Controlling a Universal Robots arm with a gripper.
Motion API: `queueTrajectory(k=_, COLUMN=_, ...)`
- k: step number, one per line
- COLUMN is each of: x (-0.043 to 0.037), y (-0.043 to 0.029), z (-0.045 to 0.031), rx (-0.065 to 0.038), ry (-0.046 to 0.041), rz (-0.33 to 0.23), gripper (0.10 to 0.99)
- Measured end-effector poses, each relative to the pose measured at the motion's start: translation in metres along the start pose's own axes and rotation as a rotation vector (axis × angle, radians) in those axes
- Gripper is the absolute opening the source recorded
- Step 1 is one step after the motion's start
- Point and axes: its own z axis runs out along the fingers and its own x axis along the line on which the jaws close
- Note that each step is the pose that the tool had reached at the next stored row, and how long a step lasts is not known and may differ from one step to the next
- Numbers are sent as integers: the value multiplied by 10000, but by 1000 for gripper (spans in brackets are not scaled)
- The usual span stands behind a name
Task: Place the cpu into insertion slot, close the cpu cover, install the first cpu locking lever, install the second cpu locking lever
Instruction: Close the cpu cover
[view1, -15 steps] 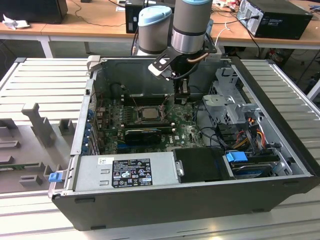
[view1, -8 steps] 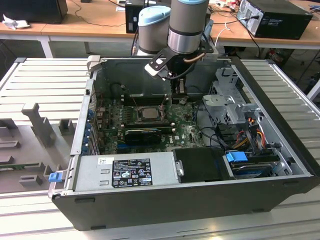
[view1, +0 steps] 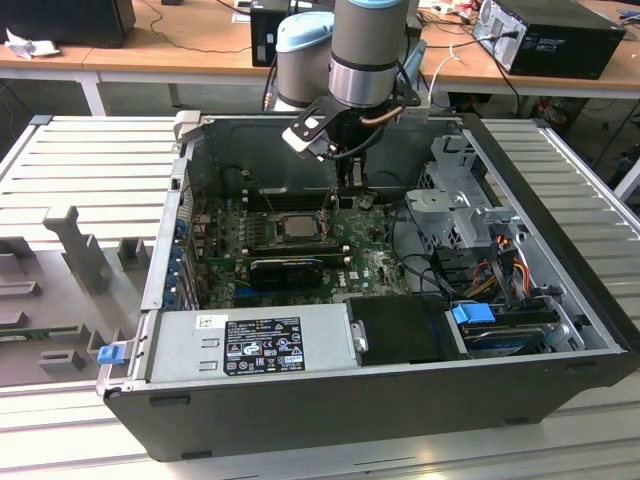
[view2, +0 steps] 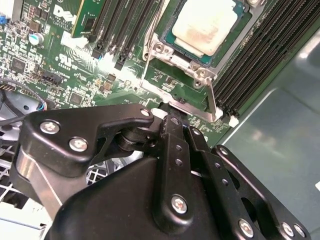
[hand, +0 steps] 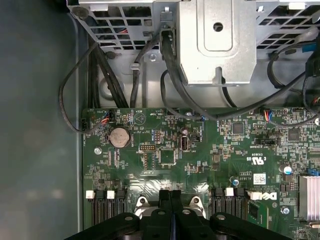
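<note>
Pale silver-beige square cpu (view2: 205, 25) sits in black-and-silver-rimmed insertion slot (view1: 270, 228). Thin silver-grey metal cpu cover (view2: 187, 62) stands open beside it. Black gripper (view2: 172, 120) is pinched closed and empty, at cpu's 2 o'clock in exterior view. Cpu likely light, rigid, fragile; hold by edges only.

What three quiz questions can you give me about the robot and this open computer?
1. True or false: the cpu lies in the insertion slot.
2. In the exterior view, the gripper hangs over: A) the circuit board, B) a keyboard, C) a cup.
3. Fill in: in the first wrist view, the round silver thing on the board is a coin ____.
Key: 1 true; 2 A; 3 battery.
</note>
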Motion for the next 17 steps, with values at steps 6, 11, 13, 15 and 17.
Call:
queueTrajectory(k=6, x=-1, y=-49, z=-1, rx=0, ry=0, rz=-1, gripper=106)
queueTrajectory(k=11, x=-2, y=-100, z=-1, rx=0, ry=0, rz=1, gripper=106)
queueTrajectory(k=13, x=-2, y=-117, z=-1, rx=0, ry=0, rz=0, gripper=106)
queueTrajectory(k=15, x=-2, y=-132, z=-1, rx=0, ry=0, rz=-1, gripper=106)
queueTrajectory(k=17, x=-3, y=-147, z=-2, rx=0, ry=0, rz=-1, gripper=106)
